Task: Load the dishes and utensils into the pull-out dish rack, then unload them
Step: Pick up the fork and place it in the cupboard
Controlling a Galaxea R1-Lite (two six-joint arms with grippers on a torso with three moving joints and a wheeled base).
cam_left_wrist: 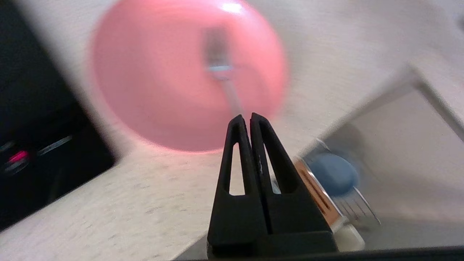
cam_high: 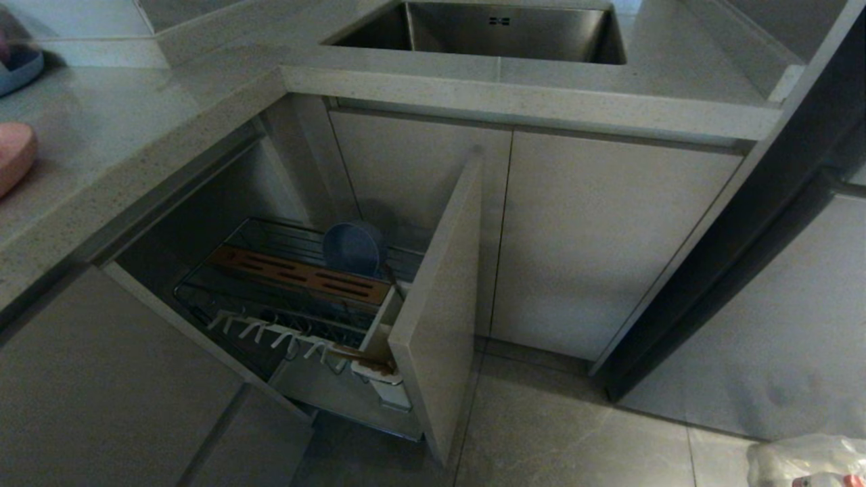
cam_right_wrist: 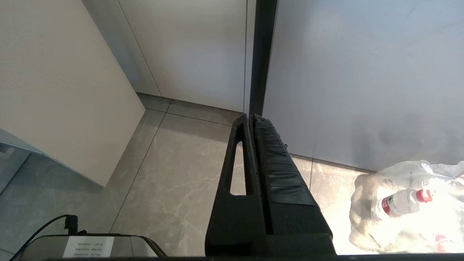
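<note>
On the counter at the far left of the head view, the salmon-pink plate shows only its edge at the frame border, with part of a blue dish farther back along the same edge. The left wrist view gives the plate whole, lying flat on the pale speckled worktop. Above it the left gripper has its two black fingers clenched together on nothing, near the thin handle of the silver fork, which lies blurred on the plate's face. Neither arm appears in the head view.

Below the counter, toward the middle, the pull-out dish rack stands drawn out of its cabinet, its beige door front edge-on. The blue-grey bowl stands on edge at the back of the wire basket, just behind the slotted wooden strip. A row of white pegs runs along the front, and the white utensil cup sits by the door with something brown in it, too dim to identify. The sink is set into the counter above.

To the right, the right gripper hangs over the grey floor tiles with its fingers pressed shut on nothing, near a clear bag of bottles.
</note>
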